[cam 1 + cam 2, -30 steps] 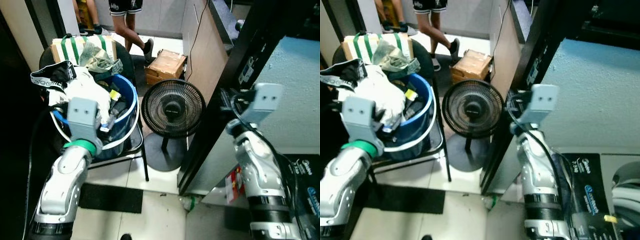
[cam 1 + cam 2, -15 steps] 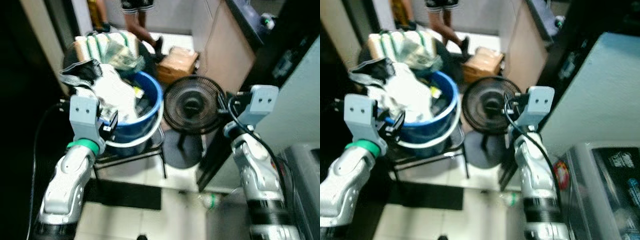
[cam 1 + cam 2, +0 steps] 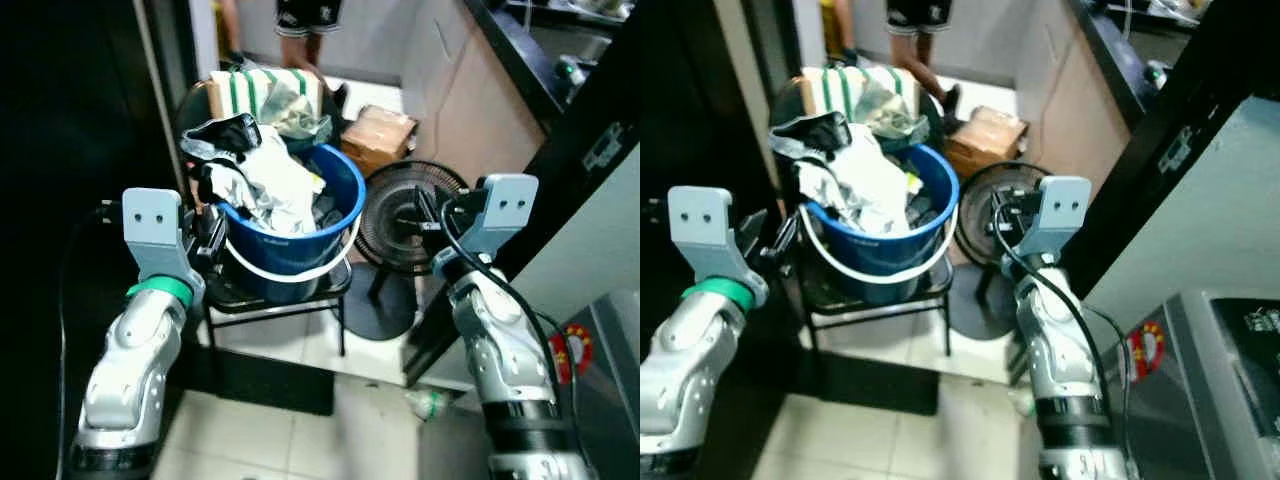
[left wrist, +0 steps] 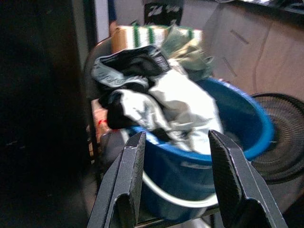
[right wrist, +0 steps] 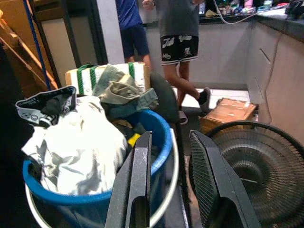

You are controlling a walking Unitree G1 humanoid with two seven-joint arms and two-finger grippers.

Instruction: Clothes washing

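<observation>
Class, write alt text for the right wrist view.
A blue bucket heaped with clothes sits just beyond the open right gripper. A black fan stands beside it, with a cardboard box and two people behind.

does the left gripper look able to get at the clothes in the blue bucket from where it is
Probably yes. The left gripper is open beside the blue bucket, aimed at the heaped clothes, which rise above the rim with nothing between.
</observation>
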